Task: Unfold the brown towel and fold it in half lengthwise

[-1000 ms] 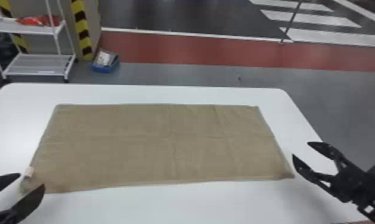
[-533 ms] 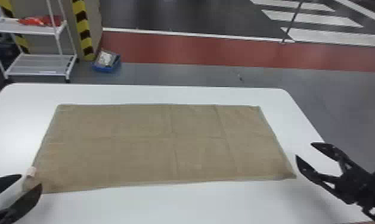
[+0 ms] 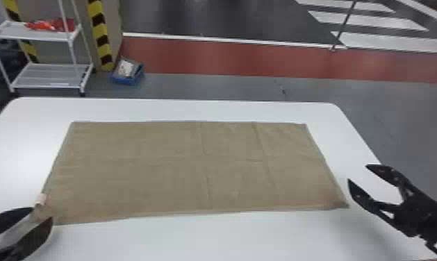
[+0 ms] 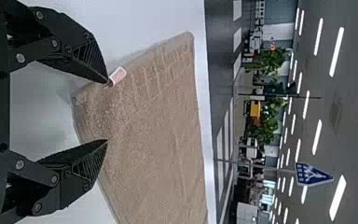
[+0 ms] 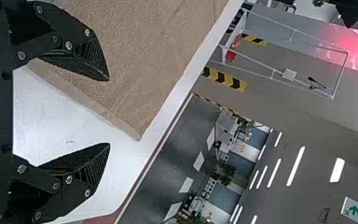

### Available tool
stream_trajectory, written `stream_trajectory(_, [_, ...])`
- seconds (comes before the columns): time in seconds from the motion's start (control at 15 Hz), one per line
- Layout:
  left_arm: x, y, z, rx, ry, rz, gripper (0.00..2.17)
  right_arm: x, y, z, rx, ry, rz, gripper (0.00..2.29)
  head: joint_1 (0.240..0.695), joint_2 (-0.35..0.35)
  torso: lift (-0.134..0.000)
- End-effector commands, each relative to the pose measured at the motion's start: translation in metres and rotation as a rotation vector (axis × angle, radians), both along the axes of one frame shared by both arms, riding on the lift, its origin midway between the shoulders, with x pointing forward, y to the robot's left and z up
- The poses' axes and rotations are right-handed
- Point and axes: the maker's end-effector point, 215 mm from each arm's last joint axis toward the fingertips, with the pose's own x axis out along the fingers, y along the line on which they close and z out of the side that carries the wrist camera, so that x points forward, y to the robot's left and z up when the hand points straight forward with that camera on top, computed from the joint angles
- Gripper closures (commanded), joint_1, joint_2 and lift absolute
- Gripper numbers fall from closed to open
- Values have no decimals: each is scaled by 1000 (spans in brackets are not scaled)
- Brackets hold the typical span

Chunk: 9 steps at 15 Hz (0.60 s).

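At the near left corner of a white table (image 3: 228,239), the left gripper (image 3: 42,213) is hanging with its two black fingers standing wide apart, a corner of the brown towel (image 3: 179,166) showing between them; whether they are touching the fabric, the views cannot tell. Just beside one fingertip, a small pale tag (image 3: 41,199) is sticking out from the towel's left edge. Beyond the table at far left, a white shelf rack (image 3: 50,78) is holding a red-orange item (image 3: 43,25) on its upper shelf. To its right, a column with yellow and black stripes (image 3: 100,31) is rising, with a blue box (image 3: 127,80) sitting on the floor near its base. Across the middle of the table, the towel is lying flat as a broad rectangle, its long sides running left to right and creases crossing its surface. Behind it, a red floor band (image 3: 228,57) is stretching toward the right, where a thin pole (image 3: 342,26) is standing before white floor stripes (image 3: 394,41). At near right, the right gripper (image 3: 357,173) is hovering, its fingers spread wide and holding nothing, near the towel's right edge.
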Motion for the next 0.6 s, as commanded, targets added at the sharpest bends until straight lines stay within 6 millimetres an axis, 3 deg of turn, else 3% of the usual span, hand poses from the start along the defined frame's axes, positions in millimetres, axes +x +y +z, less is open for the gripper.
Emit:
stream_trajectory(0.0, [-1, 1, -3, 16, 7, -5, 518, 0, -2, 1, -1, -3, -2, 461, 695, -150, -125])
stream_trajectory(0.53, [-1, 13, -13, 79, 35, 13, 518, -2, -4, 5, -6, -20, -1, 461, 695, -143, -125])
